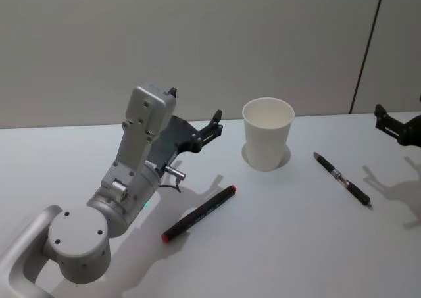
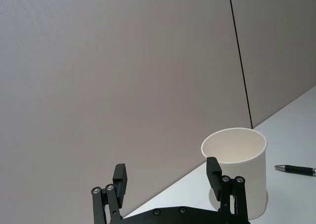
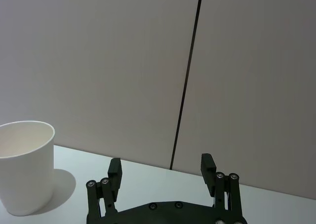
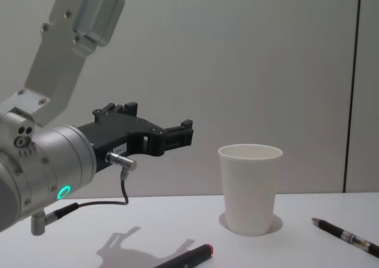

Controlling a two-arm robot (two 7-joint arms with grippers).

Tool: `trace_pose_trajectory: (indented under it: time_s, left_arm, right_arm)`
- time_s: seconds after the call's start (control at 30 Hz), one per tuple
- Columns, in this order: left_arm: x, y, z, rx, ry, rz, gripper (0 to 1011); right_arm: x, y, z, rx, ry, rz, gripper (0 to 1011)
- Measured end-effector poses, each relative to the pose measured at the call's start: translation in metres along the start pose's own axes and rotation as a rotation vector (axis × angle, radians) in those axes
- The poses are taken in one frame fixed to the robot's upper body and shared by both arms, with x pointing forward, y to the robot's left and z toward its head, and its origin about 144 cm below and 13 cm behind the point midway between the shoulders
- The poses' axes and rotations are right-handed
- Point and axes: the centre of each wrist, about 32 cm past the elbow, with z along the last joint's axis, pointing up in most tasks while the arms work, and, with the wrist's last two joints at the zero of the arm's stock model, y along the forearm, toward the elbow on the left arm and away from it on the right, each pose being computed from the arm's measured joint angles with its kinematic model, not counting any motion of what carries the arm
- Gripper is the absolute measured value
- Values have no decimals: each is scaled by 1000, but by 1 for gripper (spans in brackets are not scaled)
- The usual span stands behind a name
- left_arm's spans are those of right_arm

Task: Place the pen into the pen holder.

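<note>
The pen holder (image 1: 268, 133), a plain white paper cup, stands upright at the middle back of the table. A black pen with a red end (image 1: 199, 213) lies to its front left. A slimmer black pen (image 1: 341, 178) lies to its right. My left gripper (image 1: 195, 105) hovers open and empty above the table, just left of the cup and pointing toward it. The left wrist view shows this gripper (image 2: 167, 174) with the cup (image 2: 242, 164) just beyond one finger. My right gripper (image 1: 389, 122) hangs open and empty at the far right, and its own view shows it (image 3: 161, 167) well apart from the cup (image 3: 24, 167).
The white table (image 1: 296, 245) runs back to a grey wall with a dark vertical seam (image 1: 367, 48). In the chest view the cup (image 4: 250, 188) stands between the red-ended pen (image 4: 186, 257) and the slim pen (image 4: 346, 237). The left arm's shadow falls beside the red-ended pen.
</note>
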Motion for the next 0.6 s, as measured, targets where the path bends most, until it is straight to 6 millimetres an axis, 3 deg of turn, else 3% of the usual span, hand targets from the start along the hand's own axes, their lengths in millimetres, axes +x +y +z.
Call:
trace_pose_trajectory:
  time_s: [0.6]
  left_arm:
    - [0,0,0,0,0,0,1001]
  right_arm:
    - [-4,-9,2,-89,9,45,1002]
